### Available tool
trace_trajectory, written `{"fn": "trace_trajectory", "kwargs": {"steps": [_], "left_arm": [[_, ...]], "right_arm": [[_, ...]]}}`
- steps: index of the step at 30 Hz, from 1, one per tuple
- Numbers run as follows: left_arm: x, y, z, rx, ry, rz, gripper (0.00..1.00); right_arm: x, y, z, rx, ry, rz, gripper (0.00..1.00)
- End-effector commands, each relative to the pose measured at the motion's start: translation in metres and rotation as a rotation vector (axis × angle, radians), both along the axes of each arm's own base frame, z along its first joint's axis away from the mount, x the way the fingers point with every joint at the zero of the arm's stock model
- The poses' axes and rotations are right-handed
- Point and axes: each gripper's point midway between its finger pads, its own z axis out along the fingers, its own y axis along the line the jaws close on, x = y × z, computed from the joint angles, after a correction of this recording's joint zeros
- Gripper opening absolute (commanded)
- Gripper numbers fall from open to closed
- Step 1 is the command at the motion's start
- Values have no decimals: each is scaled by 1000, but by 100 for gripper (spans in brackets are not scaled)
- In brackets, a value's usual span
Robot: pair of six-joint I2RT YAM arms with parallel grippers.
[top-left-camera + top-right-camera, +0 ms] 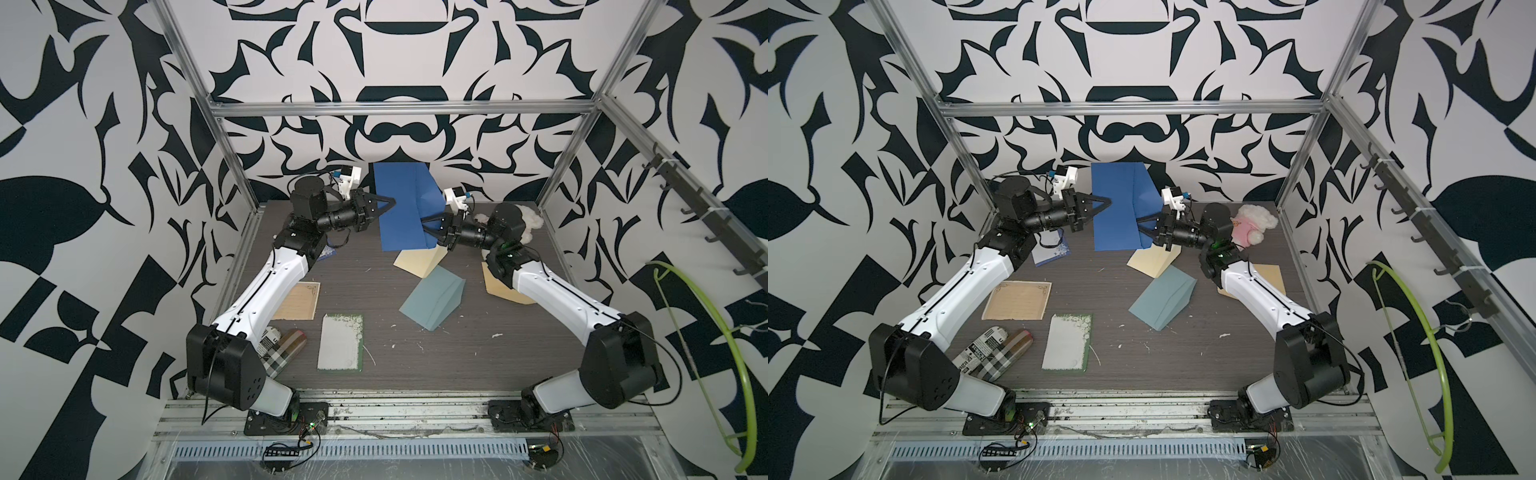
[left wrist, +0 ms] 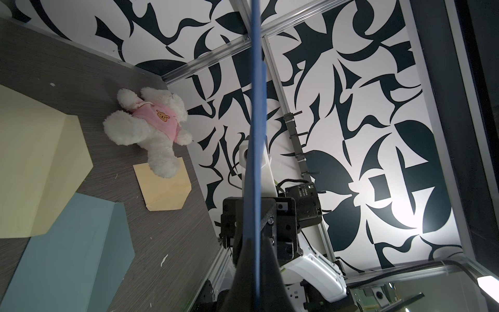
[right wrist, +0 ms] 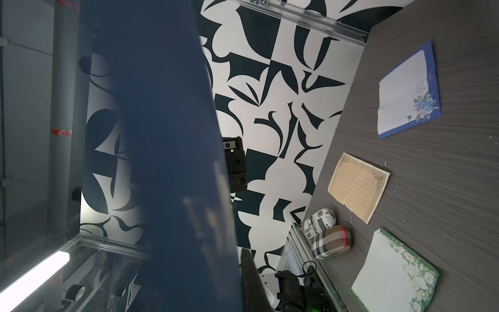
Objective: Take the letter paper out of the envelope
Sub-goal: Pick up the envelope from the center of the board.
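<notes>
A blue envelope [image 1: 401,208] [image 1: 1119,208] hangs upright in the air at the back of the table, held between both arms. My left gripper [image 1: 392,203] [image 1: 1108,202] is shut on its left edge. In the left wrist view the envelope [image 2: 255,108] runs edge-on out of the left gripper [image 2: 252,243]. My right gripper [image 1: 424,222] [image 1: 1139,224] is shut on its lower right edge, by the folded flap. In the right wrist view the dark blue envelope [image 3: 167,135] covers one finger of the right gripper [image 3: 240,259]. The letter paper is hidden; no sheet sticks out.
Cream envelope [image 1: 417,262] and teal envelope [image 1: 432,301] lie below the raised one; a tan envelope [image 1: 496,286] lies under the right arm. A plush toy [image 1: 1252,224] sits back right. Loose sheets [image 1: 297,301] [image 1: 340,343] [image 1: 1050,251] and fabric rolls [image 1: 286,345] lie on the left.
</notes>
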Motion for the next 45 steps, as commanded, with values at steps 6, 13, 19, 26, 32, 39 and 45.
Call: {"fn": "trace_trajectory", "kwargs": {"steps": [6,13,19,26,32,39,45], "left_arm": [[0,-5,-22,36,16,-23,0],[7,5,-56,195,80,64,55],[18,36,-90,429,179,254,58],[11,-18,-62,370,176,199,43],[7,-58,-51,300,180,167,31],[8,-72,-51,304,169,150,25],[9,-75,-53,319,162,137,24]], "right_arm": [[-6,-2,23,-9,-93,-47,0],[3,-26,-32,-328,-66,-219,0],[8,-88,-77,-823,-179,-508,0],[16,-100,-86,-1083,-457,-636,0],[24,-93,-90,-1149,-552,-668,0],[24,-71,-90,-1166,-597,-615,0],[23,-59,-90,-1167,-609,-588,0]]}}
